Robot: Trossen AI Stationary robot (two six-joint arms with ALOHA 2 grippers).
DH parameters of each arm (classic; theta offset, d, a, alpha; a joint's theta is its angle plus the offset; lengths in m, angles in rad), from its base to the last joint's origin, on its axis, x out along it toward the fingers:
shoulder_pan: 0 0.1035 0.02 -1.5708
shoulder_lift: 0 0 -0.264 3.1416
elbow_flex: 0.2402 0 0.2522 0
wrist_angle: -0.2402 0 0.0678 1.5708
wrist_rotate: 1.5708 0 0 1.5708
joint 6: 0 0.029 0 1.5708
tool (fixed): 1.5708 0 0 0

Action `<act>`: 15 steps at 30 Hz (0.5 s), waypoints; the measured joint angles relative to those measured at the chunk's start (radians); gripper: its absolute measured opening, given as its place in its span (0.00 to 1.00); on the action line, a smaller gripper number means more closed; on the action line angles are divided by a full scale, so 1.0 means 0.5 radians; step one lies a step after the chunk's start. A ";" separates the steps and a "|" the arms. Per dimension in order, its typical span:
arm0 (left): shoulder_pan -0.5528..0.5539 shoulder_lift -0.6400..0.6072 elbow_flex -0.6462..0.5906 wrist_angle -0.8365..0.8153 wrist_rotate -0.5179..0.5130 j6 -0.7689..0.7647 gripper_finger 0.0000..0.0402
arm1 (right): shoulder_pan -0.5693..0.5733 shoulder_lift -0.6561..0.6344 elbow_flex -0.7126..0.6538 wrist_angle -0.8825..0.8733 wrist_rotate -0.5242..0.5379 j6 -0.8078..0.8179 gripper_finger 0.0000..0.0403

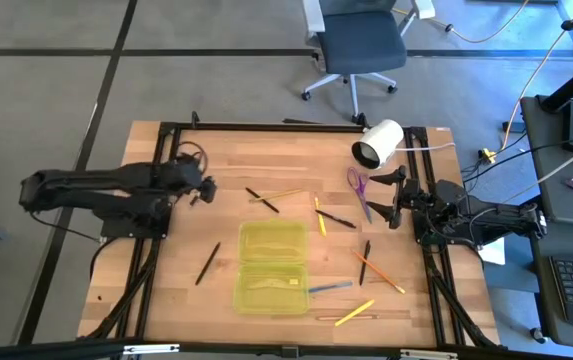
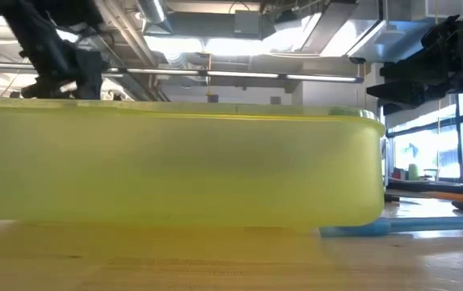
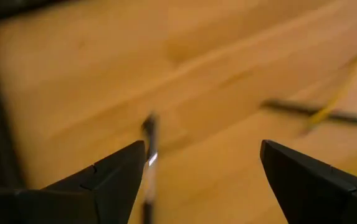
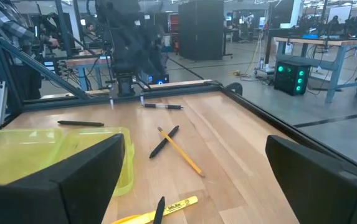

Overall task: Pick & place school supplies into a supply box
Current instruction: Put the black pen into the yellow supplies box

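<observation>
Supply box (image 1: 272,266) lies open, lid flat, just toward the front edge from the middle of the wooden table (image 1: 166,290); it is the landmark here. In the low view its yellow-green wall (image 2: 174,166) fills most of the width.

Open room: bare wood on the box's left, broken only by one black pencil (image 1: 207,263). Its right side is crowded: a black pen (image 1: 365,249), an orange pencil (image 1: 379,272), a yellow pencil (image 1: 354,313), and a blue pen (image 1: 330,288) touching the box's right edge.

Behind the box: crossed black and yellow pencils (image 1: 269,197), a yellow pencil with a black pen across it (image 1: 326,215), purple-handled scissors (image 1: 359,190). White cylinder (image 1: 379,142) at the far right corner.

Left hand (image 1: 206,190) hovers behind and left of the box, fingers wide apart, holding nothing. Right hand (image 1: 394,199) sits right of the scissors, fingers wide apart, holding nothing.

Black frame rails edge the table. Grey floor and an office chair (image 1: 358,45) lie beyond.
</observation>
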 joint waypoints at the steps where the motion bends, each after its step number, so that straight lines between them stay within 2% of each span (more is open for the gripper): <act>1: 0.032 0.093 0.025 -0.053 0.045 -0.014 0.77 | 0.001 0.000 0.000 0.000 0.000 0.000 0.97; 8: 0.290 0.594 0.058 -0.161 0.383 0.060 0.77 | 0.000 0.000 0.000 0.000 -0.001 0.004 0.97; 15: 0.458 0.830 0.058 -0.165 0.650 0.200 0.77 | 0.000 0.000 0.000 0.000 -0.001 0.005 0.97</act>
